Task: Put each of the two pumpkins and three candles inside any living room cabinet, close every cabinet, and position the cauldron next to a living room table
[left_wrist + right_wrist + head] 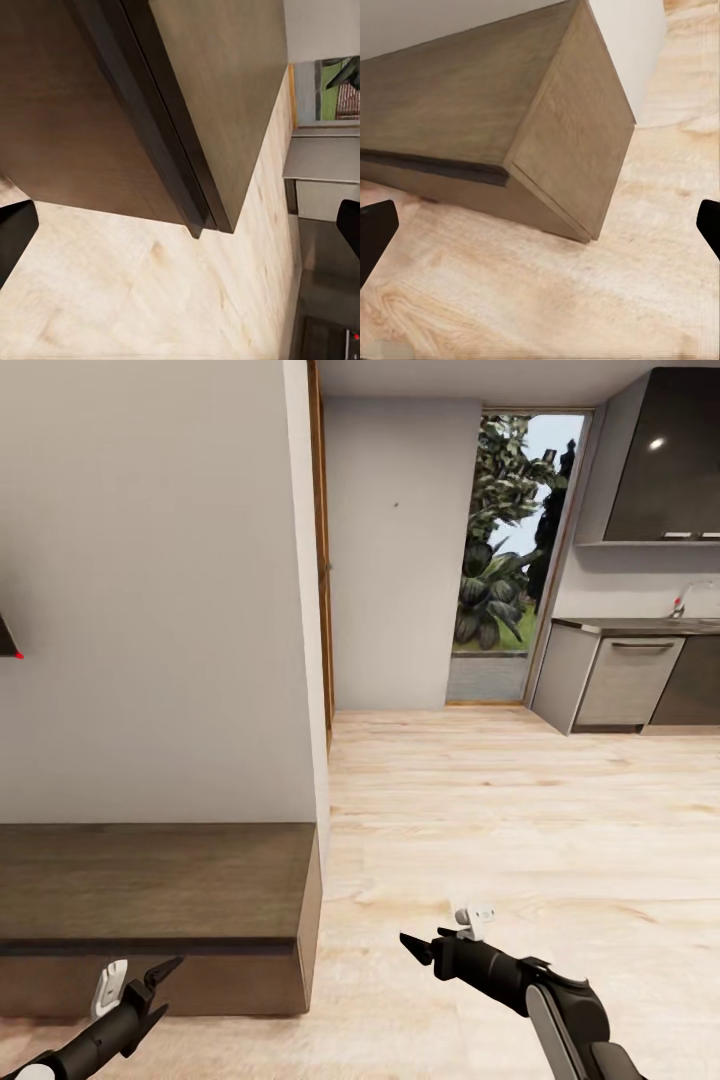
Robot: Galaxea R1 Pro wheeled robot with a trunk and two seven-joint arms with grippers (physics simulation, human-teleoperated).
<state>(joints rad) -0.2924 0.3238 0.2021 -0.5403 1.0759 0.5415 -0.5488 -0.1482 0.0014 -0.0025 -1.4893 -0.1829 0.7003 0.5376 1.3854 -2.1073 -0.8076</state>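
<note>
Now: one cabinet, closed; two pincers, left spread; right spread

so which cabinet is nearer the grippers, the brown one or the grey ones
The low brown cabinet by the wall, just ahead of the left gripper. The grey kitchen cabinets stand far across the wood floor.

A pale plank floor is stretching beneath both pairs of jaws and running far ahead of them. A white wall is rising ahead of the left jaws, with a wooden trim strip edging its corner. Far ahead of the right jaws, a tall window is showing green plants. Further to the right, grey kitchen units are standing under a dark countertop, and a glossy dark wall cupboard is hanging above.
</note>
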